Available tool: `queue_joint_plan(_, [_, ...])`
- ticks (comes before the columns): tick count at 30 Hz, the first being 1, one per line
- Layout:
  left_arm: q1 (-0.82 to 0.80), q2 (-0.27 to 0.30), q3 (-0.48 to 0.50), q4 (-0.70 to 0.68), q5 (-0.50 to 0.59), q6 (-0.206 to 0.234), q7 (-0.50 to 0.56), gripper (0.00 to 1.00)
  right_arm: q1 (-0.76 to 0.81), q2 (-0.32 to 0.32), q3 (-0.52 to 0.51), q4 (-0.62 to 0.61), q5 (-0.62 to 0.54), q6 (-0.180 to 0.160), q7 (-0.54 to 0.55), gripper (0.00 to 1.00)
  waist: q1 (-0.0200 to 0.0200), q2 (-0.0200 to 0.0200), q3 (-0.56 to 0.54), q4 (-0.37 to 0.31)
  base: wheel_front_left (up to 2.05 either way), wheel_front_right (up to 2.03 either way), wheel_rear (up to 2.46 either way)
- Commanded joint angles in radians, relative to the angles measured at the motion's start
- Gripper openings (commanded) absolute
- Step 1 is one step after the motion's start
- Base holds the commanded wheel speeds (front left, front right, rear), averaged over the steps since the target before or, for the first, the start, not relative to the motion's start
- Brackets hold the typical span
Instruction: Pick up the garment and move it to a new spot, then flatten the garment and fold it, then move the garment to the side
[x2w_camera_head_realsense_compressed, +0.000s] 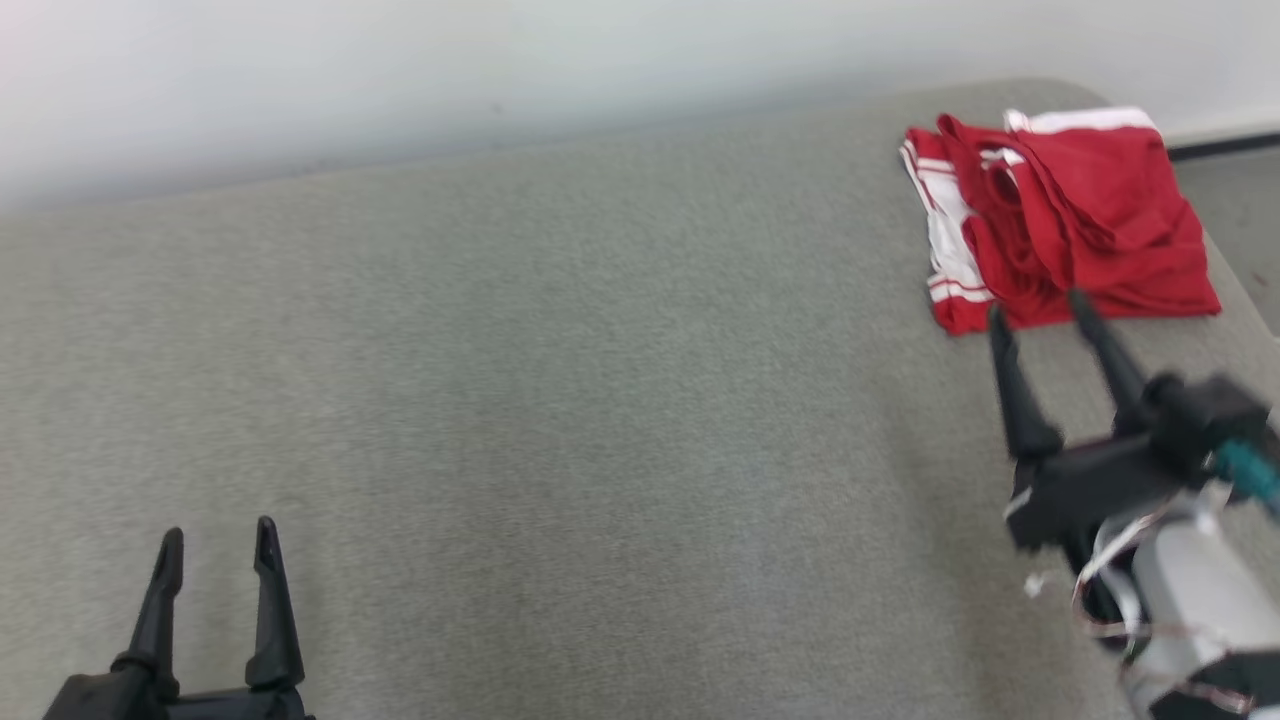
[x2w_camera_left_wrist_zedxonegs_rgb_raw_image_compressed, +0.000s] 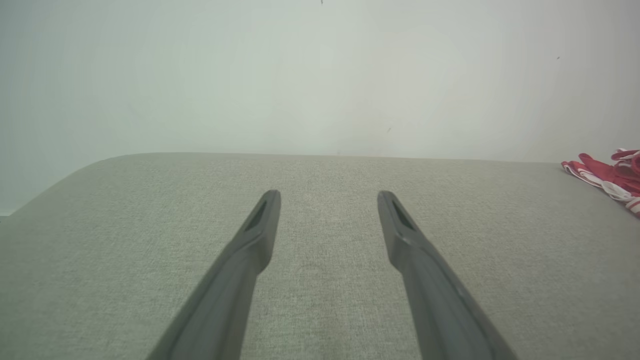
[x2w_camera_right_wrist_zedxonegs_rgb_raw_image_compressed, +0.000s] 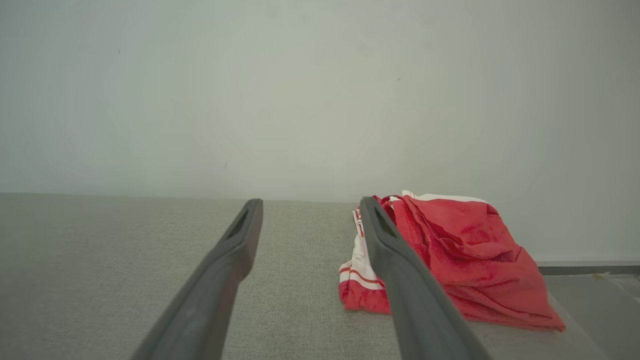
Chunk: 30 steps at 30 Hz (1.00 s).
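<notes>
Head view: you have a grey woven-fabric surface (x2w_camera_head_realsense_compressed: 560, 350) with rounded far corners, backed by a plain pale wall (x2w_camera_head_realsense_compressed: 400, 70). A dark skirting strip (x2w_camera_head_realsense_compressed: 1220, 147) and grey floor (x2w_camera_head_realsense_compressed: 1245, 215) show past the right corner. The red garment (x2w_camera_head_realsense_compressed: 1090, 210), white striped trim, lies folded and slightly rumpled at the far right corner of the surface. Your right gripper (x2w_camera_head_realsense_compressed: 1035, 305) points at its near edge, fingers spread wide, holding nothing; the tips are clear of the cloth. Your left gripper (x2w_camera_head_realsense_compressed: 219, 530) is over the near left, well apart from the garment, fingers likewise wide and empty.
</notes>
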Motion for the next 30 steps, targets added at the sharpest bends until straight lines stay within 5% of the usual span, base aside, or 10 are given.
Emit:
queue_joint_plan(1, [0.018, -0.002, 0.000, 0.011, 0.003, -0.005, 0.000, 1.00, 0.061, 0.022, -0.011, -0.022, -0.018, -0.003, -0.004, 1.00, 0.0004, 0.0001, -0.057, 0.056, 0.00, 0.00, 0.00])
queue_joint_plan(16, [0.035, -0.005, -0.012, 0.070, 0.010, -0.027, 0.000, 1.00, 0.370, 0.166, -0.134, -0.154, -0.096, -0.003, -0.004, 1.00, 0.0004, 0.0001, -0.122, 0.141, 0.00, 0.00, 0.00])
queue_joint_plan(30, [0.055, -0.007, -0.022, 0.075, 0.000, -0.041, 0.000, 1.00, 0.493, 0.236, -0.174, -0.262, -0.166, -0.003, 0.002, 1.00, 0.0004, 0.0001, -0.175, 0.151, 0.00, 0.00, 0.00])
